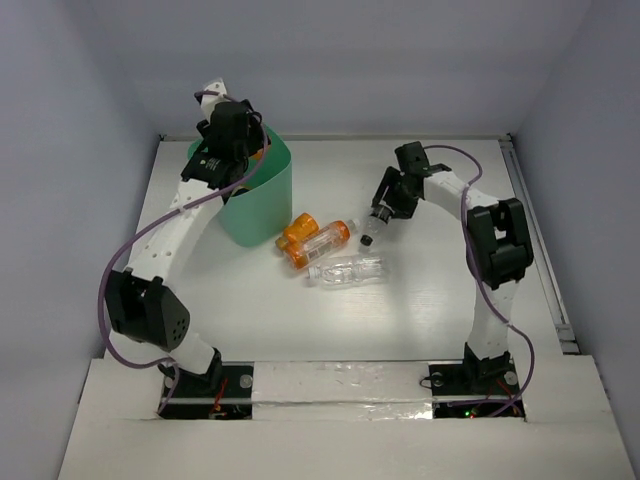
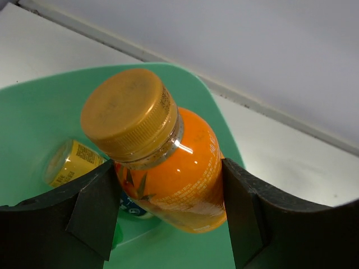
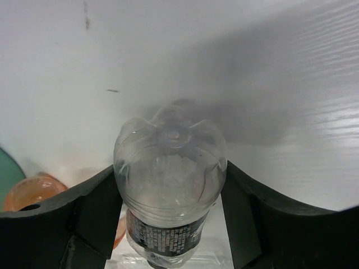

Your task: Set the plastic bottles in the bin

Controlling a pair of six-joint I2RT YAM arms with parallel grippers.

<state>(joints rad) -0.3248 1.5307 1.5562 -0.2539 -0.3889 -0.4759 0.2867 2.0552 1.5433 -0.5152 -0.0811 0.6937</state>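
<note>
My left gripper (image 1: 232, 150) hangs over the mint-green bin (image 1: 262, 200), opening around an orange bottle (image 2: 174, 179) with a gold cap. In the left wrist view the bottle is between the gripper's fingers above the bin's inside (image 2: 33, 112), where a yellow-labelled bottle (image 2: 70, 162) lies. My right gripper (image 1: 384, 215) is shut on a clear bottle (image 1: 372, 232) with a black cap, its cap end down near the table. In the right wrist view the gripper (image 3: 171, 221) grips the clear bottle (image 3: 168, 168) by its body. Two orange bottles (image 1: 315, 238) and another clear bottle (image 1: 346, 270) lie on the table.
The loose bottles lie just right of the bin, between the two arms. An orange bottle (image 3: 33, 193) and a sliver of the bin (image 3: 5, 174) show at the left of the right wrist view. Grey walls enclose the white table (image 1: 440, 310).
</note>
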